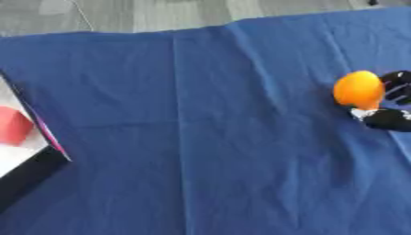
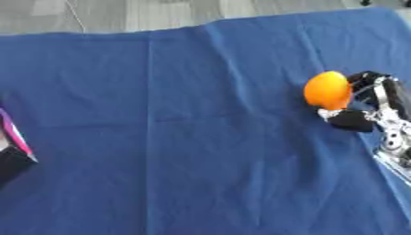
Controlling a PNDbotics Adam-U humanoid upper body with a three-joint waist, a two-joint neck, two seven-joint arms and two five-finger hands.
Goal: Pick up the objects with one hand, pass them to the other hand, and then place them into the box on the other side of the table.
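An orange, egg-shaped fruit [image 2: 327, 90] is at the right side of the blue cloth, held in my right hand [image 2: 377, 103]. The black fingers curl behind it and the thumb [image 2: 348, 120] lies just below it. The box [image 1: 24, 142] sits at the left edge, white inside with a pink rim and dark outer wall. A red object [image 1: 13, 125] lies inside it. My left hand shows in neither view.
A blue cloth [image 1: 201, 137] covers the table, wrinkled, with a fold line running down the middle. Grey floor [image 1: 120, 13] shows beyond the far edge.
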